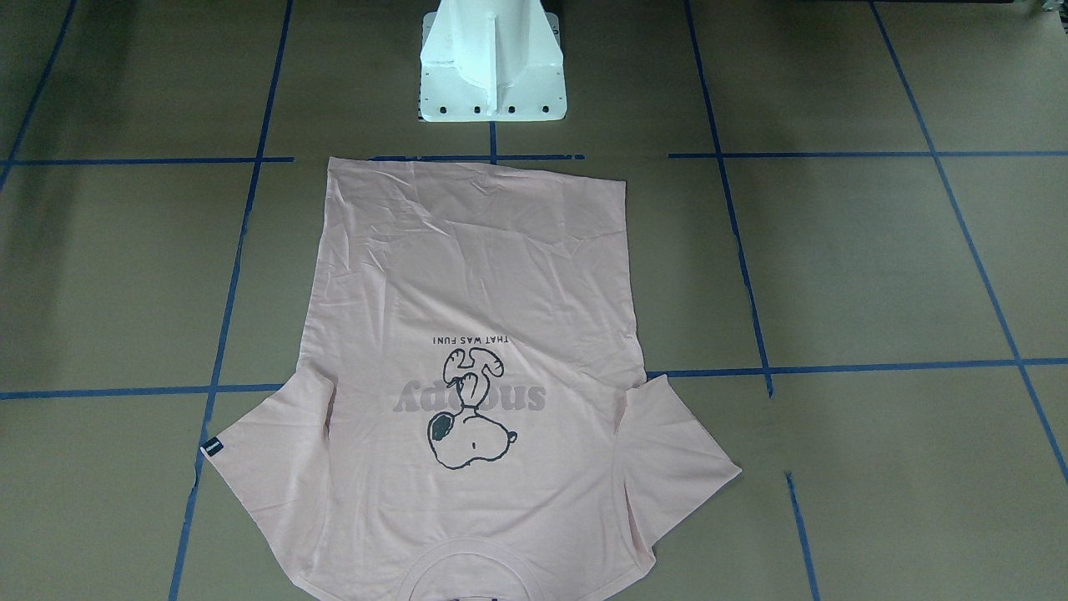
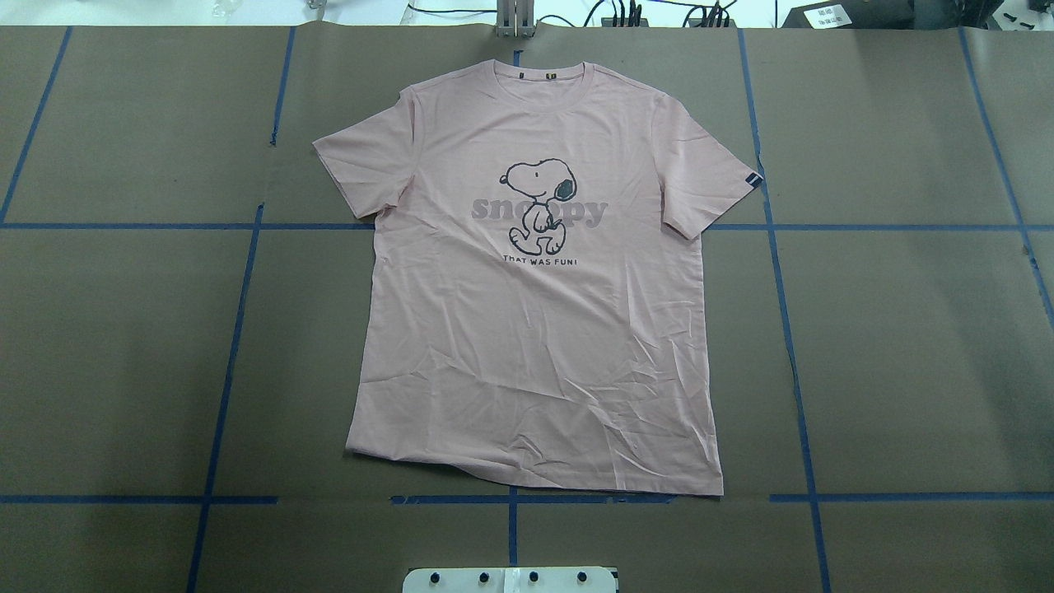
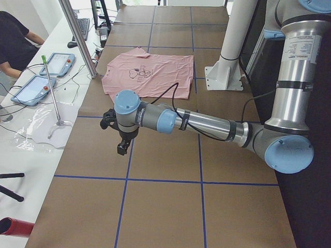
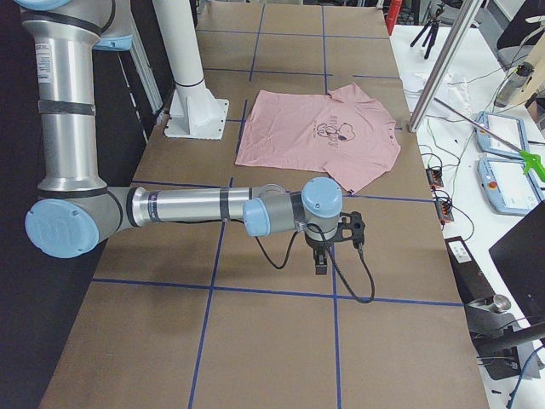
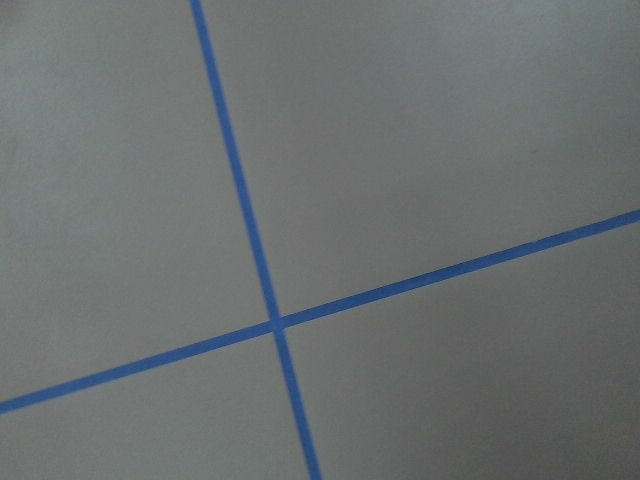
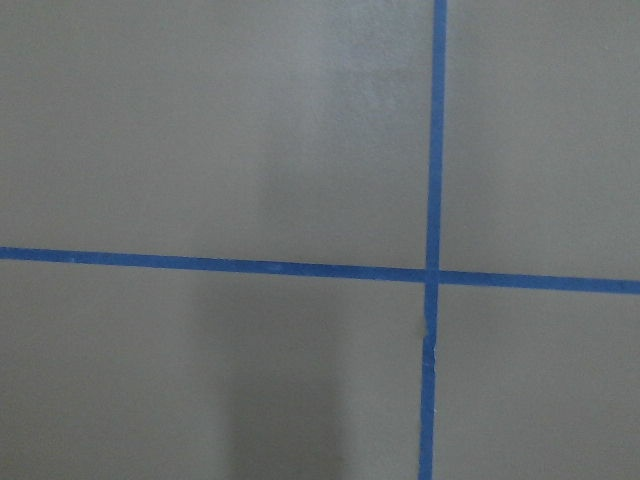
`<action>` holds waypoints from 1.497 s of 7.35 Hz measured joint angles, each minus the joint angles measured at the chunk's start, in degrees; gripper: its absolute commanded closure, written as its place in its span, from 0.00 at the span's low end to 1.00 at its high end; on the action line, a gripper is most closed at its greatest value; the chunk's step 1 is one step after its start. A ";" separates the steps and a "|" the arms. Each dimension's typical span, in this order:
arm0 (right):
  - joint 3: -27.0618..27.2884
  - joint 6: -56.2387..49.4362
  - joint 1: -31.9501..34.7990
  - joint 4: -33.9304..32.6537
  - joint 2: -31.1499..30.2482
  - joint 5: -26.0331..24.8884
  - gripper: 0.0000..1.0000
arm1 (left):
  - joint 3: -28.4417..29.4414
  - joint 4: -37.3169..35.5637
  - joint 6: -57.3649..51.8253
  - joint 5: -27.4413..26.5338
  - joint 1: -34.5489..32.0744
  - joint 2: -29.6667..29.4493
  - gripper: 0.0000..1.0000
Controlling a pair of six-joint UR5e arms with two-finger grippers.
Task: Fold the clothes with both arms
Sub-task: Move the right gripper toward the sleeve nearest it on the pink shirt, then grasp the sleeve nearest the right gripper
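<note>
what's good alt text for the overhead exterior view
A pale pink T-shirt lies flat, print up, on a brown table gridded with blue tape, collar at the far side and hem toward the robot. A cartoon dog over grey lettering is on its chest; a small dark tag marks the view's right sleeve.

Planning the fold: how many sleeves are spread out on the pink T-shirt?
2 on the pale pink cotton T-shirt: plain sleeve at robot's left, black-tagged sleeve at its right.
</note>
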State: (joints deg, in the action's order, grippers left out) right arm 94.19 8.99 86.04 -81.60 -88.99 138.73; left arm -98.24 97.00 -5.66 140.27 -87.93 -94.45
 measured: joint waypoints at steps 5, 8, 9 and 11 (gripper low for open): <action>-11.11 12.91 -13.24 5.74 18.83 2.19 0.00 | 5.87 17.28 16.39 2.78 5.55 -6.05 0.00; -16.92 22.79 -18.41 7.44 28.38 -3.81 0.00 | 6.55 18.79 27.97 -4.23 10.68 -9.73 0.00; -18.99 27.70 -20.88 12.87 29.30 -7.30 0.00 | 6.38 18.82 28.73 -4.94 10.97 -10.32 0.00; -23.84 36.44 -25.95 23.66 29.77 -13.64 0.00 | 6.26 18.83 29.38 -5.27 11.08 -10.89 0.00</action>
State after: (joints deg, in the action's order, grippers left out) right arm 70.35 45.43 60.08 -57.94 -59.22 125.09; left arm -91.99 115.84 23.71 135.00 -76.84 -105.34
